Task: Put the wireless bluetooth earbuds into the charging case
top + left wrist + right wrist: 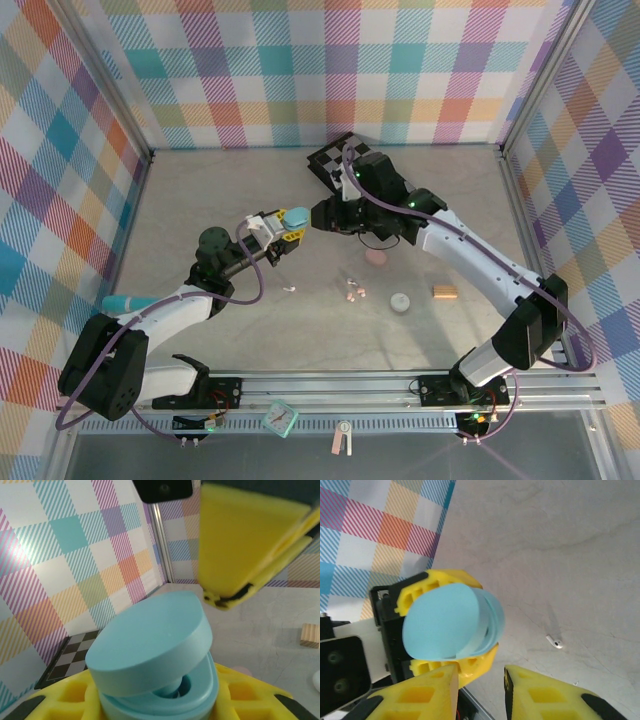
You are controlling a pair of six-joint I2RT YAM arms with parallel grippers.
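- Charging case [445, 625]: one smooth, pale blue, matte plastic oval. Its flat lid is hinged up over a shallower base. In the left wrist view a rounded blue hollow shows under the lid; whether an earbud sits in it cannot be told.
- Left gripper [283, 228]: its two yellow foam fingers [437, 582], moulded with square pockets, are clamped on the base of the case and hold it above the table.
- Right gripper [481, 672]: it has two fingers of the same yellow foam. The tips stand a narrow gap apart with nothing seen between them, just beside the raised lid.
- Wireless bluetooth earbuds: all lie loose on the table, outside the case. One glossy white earbud [554, 641] with a short stem lies alone below the held case. A small cluster [353, 290] of pink and white pieces, about three, lies near the table's middle; they are too small to count surely.
- Other cases: one pink round case [377, 257] and one whitish round case [400, 302] rest well apart from the held one.
- Wooden block [444, 291]: one pale, rectangular piece with visible grain.
- Checkered mat [335, 160]: one flat black-and-grey mat at the far side.
- Table [200, 190]: grey and stone-like, with faint veins.
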